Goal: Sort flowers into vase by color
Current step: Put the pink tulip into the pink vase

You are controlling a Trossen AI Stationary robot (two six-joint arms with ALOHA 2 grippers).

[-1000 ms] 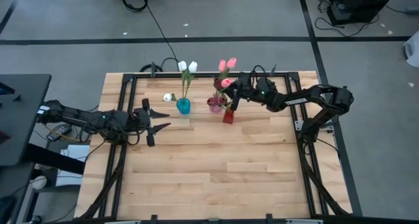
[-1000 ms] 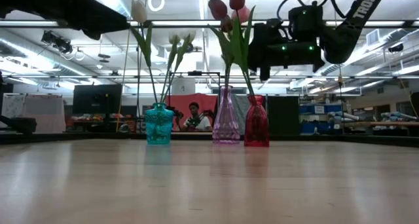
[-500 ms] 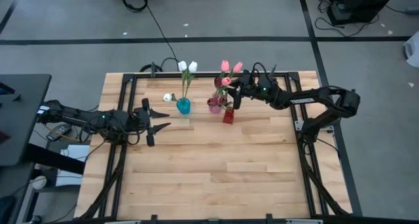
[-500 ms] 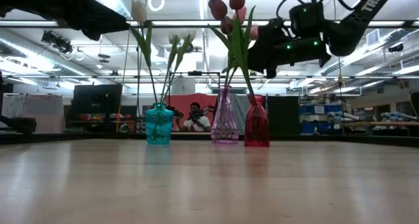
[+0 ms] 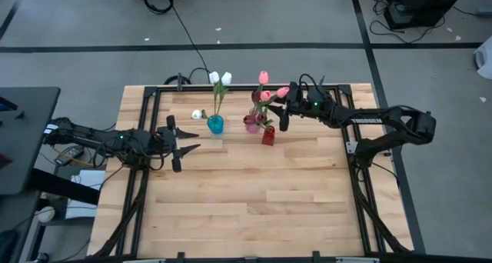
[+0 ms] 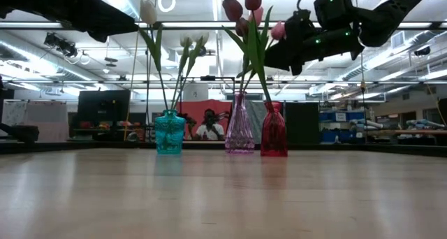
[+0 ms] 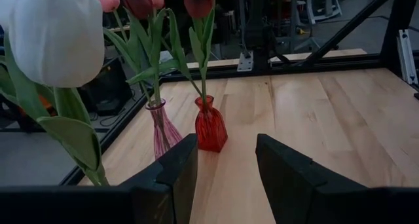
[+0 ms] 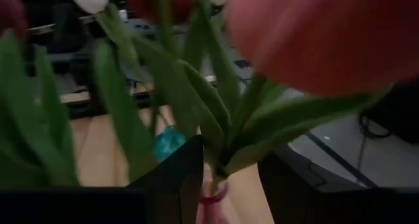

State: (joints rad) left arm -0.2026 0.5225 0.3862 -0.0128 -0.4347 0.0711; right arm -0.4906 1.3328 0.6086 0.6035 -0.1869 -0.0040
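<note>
Three small vases stand in a row at the table's far middle: teal [image 5: 215, 124], pink [image 5: 251, 124] and red [image 5: 267, 136]. White tulips [image 5: 220, 78] stand in the teal vase. Pink and dark red tulips [image 5: 264, 77] rise from the other two. One pink tulip [image 5: 283, 91] leans toward my right gripper [image 5: 280, 115], which hangs open above the red vase with that tulip's stem [image 8: 239, 129] between its fingers. One white tulip leans out to the left of the teal vase. My left gripper [image 5: 183, 144] waits open at the left, holding nothing. My right gripper stands open around the leaning pink tulip's stem, coming nearly level from the table's right side. Whether a finger touches the stem, I cannot tell. The tulip's lower end stays down among the vases.
A black metal frame [image 5: 154, 101] runs along the table's left, far and right edges. The near half of the wooden table [image 5: 254, 209] is bare boards. In the low view a person [image 6: 209, 131] sits in the room behind the vases.
My right gripper has drawn back toward the table's right edge, tipping from a downward slant to nearly level. The pink tulip's head has tipped rightward with it, away from the other pink heads, while its lower end stayed by the vases.
</note>
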